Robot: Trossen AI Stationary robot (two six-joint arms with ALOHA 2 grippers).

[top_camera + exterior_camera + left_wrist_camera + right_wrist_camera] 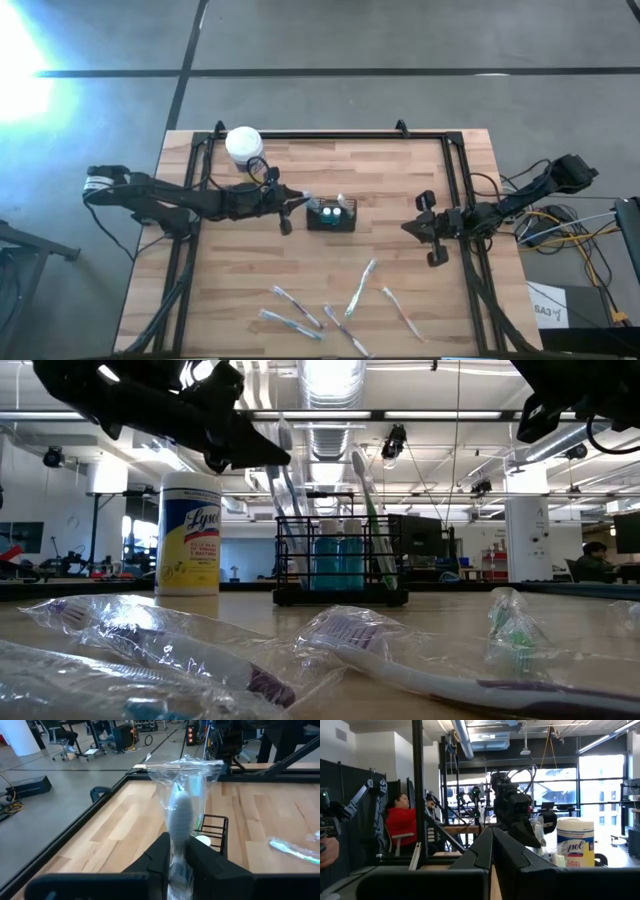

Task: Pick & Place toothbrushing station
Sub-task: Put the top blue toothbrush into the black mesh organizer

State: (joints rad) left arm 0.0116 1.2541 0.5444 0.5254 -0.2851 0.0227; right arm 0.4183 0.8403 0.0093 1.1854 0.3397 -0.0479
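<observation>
The toothbrushing station (331, 222) is a small black wire holder standing on the wooden table's middle. In the low view (340, 595) it holds a green toothbrush (372, 510) and blue items. My left gripper (292, 200) is just left of the holder, above the table, and shut on a plastic-wrapped toothbrush (180, 812). The holder shows just beyond it in the left wrist view (215, 827). My right gripper (408, 228) waits, shut and empty, to the right of the holder, with its fingers together in its wrist view (492, 840). My left gripper pinches the wrapped toothbrush between its two fingers, just behind the brush head (176, 845). The brush stands upright across the fingers. Its head and the loose end of the wrapper (187, 770) stick up above the fingertips. The brush is clear of the table.
A white-lidded yellow wipes jar (243, 143) stands at the far left of the table and also shows in the low view (190, 535). Several wrapped toothbrushes (358, 290) lie near the front edge. A black frame (452, 150) rims the table. People sit in the room beyond (402, 827).
</observation>
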